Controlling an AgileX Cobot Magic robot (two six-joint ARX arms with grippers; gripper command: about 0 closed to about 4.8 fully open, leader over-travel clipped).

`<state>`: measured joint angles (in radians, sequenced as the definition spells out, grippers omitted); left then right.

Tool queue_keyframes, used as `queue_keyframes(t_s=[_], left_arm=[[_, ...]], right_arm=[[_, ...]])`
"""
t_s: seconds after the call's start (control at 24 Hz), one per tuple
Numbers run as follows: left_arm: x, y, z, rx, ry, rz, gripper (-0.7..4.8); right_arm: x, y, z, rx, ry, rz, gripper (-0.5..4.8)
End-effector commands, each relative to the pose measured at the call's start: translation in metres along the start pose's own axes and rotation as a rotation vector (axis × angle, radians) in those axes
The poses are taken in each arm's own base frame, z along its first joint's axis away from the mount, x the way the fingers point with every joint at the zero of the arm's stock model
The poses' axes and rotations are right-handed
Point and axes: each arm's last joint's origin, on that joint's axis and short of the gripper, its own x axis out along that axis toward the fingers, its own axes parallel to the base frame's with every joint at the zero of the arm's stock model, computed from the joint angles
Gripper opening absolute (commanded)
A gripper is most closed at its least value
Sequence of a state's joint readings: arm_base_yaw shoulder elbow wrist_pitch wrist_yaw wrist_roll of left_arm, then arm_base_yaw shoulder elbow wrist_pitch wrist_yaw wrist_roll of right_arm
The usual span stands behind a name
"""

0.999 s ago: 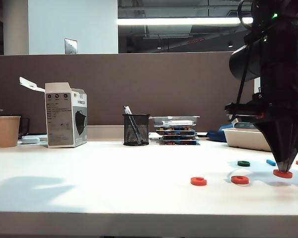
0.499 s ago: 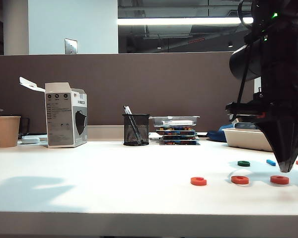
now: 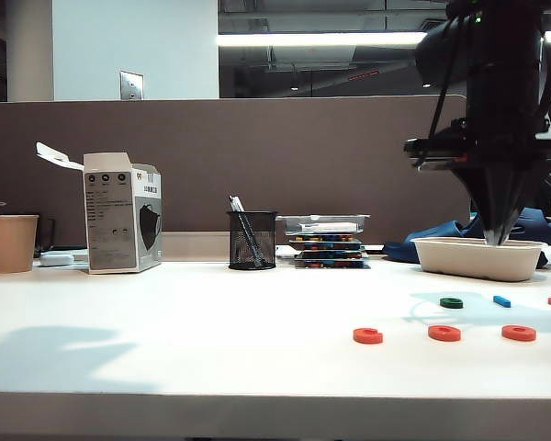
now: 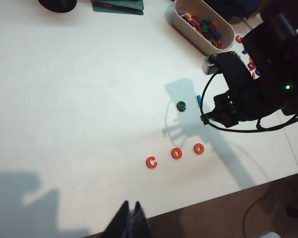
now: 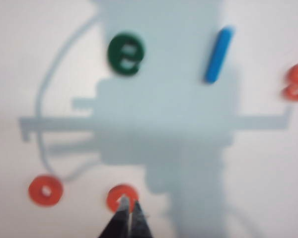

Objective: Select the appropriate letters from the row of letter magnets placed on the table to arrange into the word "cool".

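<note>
White table (image 3: pixel 165 358), mesh pen cup (image 3: pixel 252 241) behind, right gripper (image 3: pixel 495 241) clenched above table, left gripper (image 4: pixel 129 220) clenched, empty.

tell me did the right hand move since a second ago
Yes: the right hand rose off the table from the red o, now level with the beige tray.

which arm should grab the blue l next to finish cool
Right, probably. The right pincer, jaws together, hangs above the far right of the table, near the blue bar, with c, o, o already lined up. The left pincer sits over the table's front edge, farther from the bar.
</note>
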<state>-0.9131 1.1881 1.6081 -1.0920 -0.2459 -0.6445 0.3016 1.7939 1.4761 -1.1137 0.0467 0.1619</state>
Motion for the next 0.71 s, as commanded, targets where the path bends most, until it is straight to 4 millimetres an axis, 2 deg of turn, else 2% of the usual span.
queue_keyframes(t_s=[0.04, 0.12, 0.29, 0.54, 0.71], left_arm=[[-0.002, -0.001, 0.001, 0.002, -0.012, -0.009, -0.04], [-0.002, -0.001, 0.001, 0.002, -0.013, -0.009, -0.04], [-0.002, -0.001, 0.001, 0.002, -0.012, -0.009, -0.04], [-0.002, -0.001, 0.001, 0.002, -0.012, -0.008, -0.04], [-0.002, -0.001, 0.001, 0.002, -0.012, -0.008, -0.04]], right_arm=[[-0.003, -0.001, 0.006, 0.002, -0.066, -0.060, 1.27], [-0.001, -0.004, 0.010, 0.012, -0.087, -0.058, 1.54], [0.008, -0.010, 0.018, 0.037, -0.108, -0.056, 1.54], [0.040, -0.038, 0.033, 0.119, -0.078, -0.074, 1.54], [0.048, -0.046, 0.039, 0.141, -0.086, -0.062, 1.54]])
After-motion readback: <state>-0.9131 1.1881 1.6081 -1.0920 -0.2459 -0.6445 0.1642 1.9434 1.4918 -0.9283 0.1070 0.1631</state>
